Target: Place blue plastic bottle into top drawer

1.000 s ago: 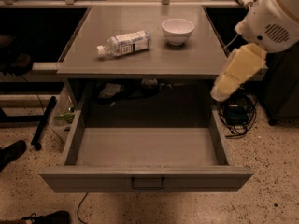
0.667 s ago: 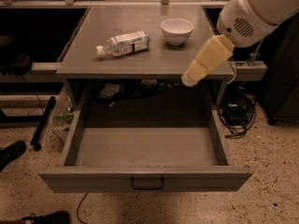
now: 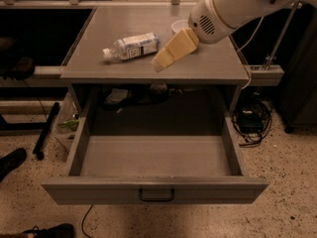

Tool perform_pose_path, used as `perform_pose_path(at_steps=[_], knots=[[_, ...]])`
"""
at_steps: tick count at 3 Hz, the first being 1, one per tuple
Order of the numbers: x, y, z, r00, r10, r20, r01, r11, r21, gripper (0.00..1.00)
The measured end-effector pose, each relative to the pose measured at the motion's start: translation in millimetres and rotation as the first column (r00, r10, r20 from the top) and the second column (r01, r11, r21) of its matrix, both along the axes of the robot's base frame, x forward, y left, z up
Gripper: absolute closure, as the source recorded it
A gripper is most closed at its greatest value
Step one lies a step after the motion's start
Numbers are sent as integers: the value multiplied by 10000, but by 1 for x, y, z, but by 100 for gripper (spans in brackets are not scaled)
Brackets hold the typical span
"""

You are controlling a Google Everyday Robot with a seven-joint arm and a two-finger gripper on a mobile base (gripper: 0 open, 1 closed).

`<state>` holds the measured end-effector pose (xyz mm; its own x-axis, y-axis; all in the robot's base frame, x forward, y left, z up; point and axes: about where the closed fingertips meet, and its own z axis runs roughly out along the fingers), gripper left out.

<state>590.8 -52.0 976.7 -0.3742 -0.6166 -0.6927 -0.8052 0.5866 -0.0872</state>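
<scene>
The gripper [image 3: 160, 62] now hangs over the grey tabletop [image 3: 213, 63], its beige tip pointing down and to the left, just beside the label end of the blue plastic bottle [image 3: 132, 47]. A second ago it was out past the right edge of the table, higher than the open drawer. A little later it had reached the front right part of the top. Now it has come further left and sits close to the bottle without clearly touching it. Whether the gripper is released or clenched cannot be told from this angle, and nothing is seen held in it.

The bottle lies on its side on the tabletop, cap towards the left, in the same spot as before. The white arm housing [image 3: 225, 8] has swung in over the back right of the table and now covers most of the white bowl [image 3: 178, 26] (only a sliver of rim shows). The top drawer [image 3: 153, 188] remains pulled fully out below the table, with its dark handle [image 3: 156, 196] at the centre of the front panel.
</scene>
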Motion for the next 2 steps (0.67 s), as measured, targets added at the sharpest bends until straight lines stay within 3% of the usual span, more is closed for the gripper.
perform_pose_path(at_steps=[2], knots=[[11,-1,-1,9994,65,339,-74,9996,269,0]])
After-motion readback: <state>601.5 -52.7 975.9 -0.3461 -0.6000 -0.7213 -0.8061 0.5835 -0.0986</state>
